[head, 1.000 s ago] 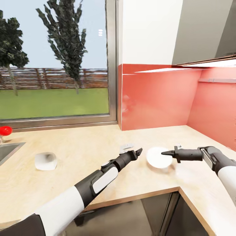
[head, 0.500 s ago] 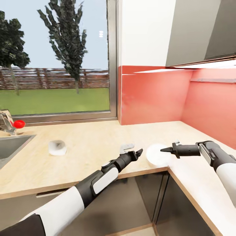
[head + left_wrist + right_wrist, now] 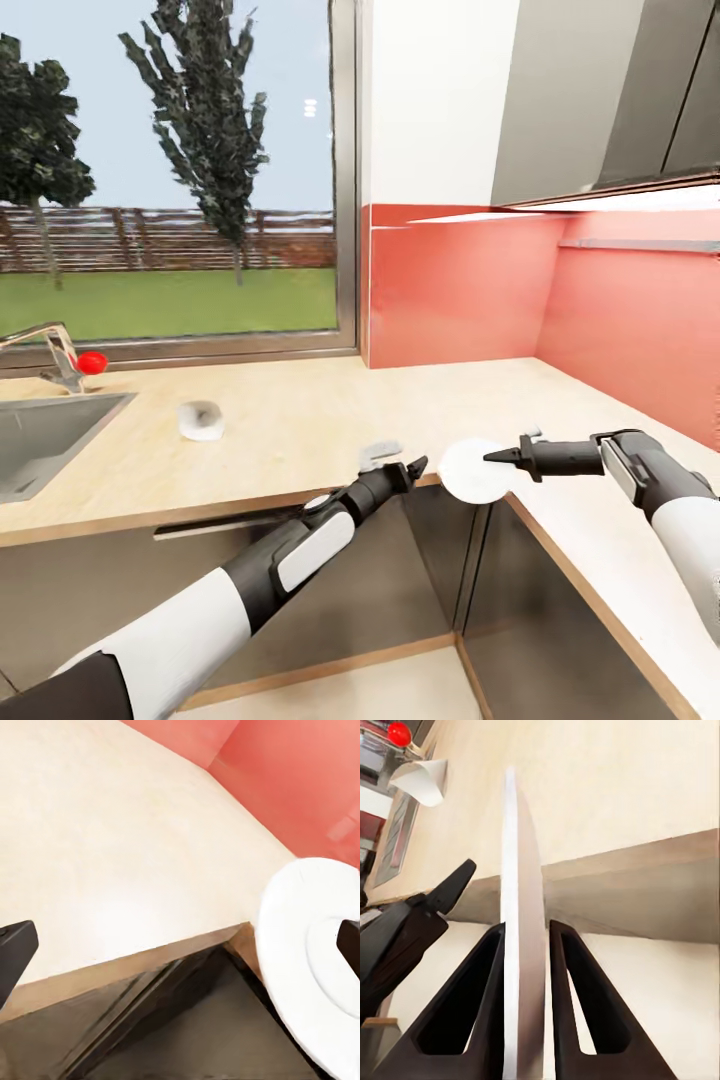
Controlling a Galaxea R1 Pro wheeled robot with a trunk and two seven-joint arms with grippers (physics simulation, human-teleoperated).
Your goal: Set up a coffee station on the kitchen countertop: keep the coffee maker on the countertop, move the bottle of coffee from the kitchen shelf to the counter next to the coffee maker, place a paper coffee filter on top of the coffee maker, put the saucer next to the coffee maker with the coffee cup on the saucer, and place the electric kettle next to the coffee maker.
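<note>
My right gripper (image 3: 492, 457) is shut on the saucer (image 3: 468, 472), a flat white plate held on edge over the inner corner of the kitchen countertop (image 3: 290, 420). The right wrist view has the saucer (image 3: 514, 907) edge-on, clamped between the two fingers of the gripper (image 3: 526, 928). Just left of the plate, at the counter's front edge, my left gripper (image 3: 405, 462) stands open and holds nothing. Its wrist view looks past the gripper (image 3: 180, 945) to the saucer (image 3: 300, 967). The paper coffee filter (image 3: 200, 420), white and folded, lies on the counter further left.
A steel sink (image 3: 40, 440) with a faucet and red knob (image 3: 92, 362) sits at the left, under a large window. Red backsplash (image 3: 460, 290) lines the corner, with grey wall cabinets (image 3: 600, 90) above. Dark cabinet fronts (image 3: 420, 560) stand below the counter.
The whole view has pulled back and shifted, so the sink and the cabinet fronts show more. Both arms came back with it. The saucer stays in the right gripper, now over the counter's edge.
</note>
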